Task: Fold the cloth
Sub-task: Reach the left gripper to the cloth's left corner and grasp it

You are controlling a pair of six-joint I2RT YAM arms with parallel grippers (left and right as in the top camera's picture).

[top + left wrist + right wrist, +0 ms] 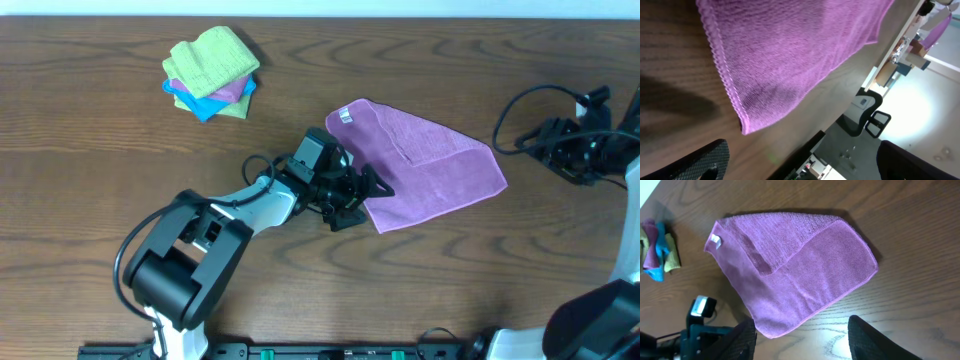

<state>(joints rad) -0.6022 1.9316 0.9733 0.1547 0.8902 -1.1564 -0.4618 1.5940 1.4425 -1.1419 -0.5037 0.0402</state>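
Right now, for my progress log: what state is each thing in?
cloth: partly folded, one flap laid over, lying flat.
left pincer: open, empty, at the cloth's near corner.
right pincer: open, empty, away from the cloth.
pile of cloths: loosely heaped, nothing touching it.

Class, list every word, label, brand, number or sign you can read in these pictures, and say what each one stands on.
No text can be read in any view.
The white label at the edge of the purple cloth: too small to read; no print on it can be made out.
The pile of folded cloths: no lettering shows.
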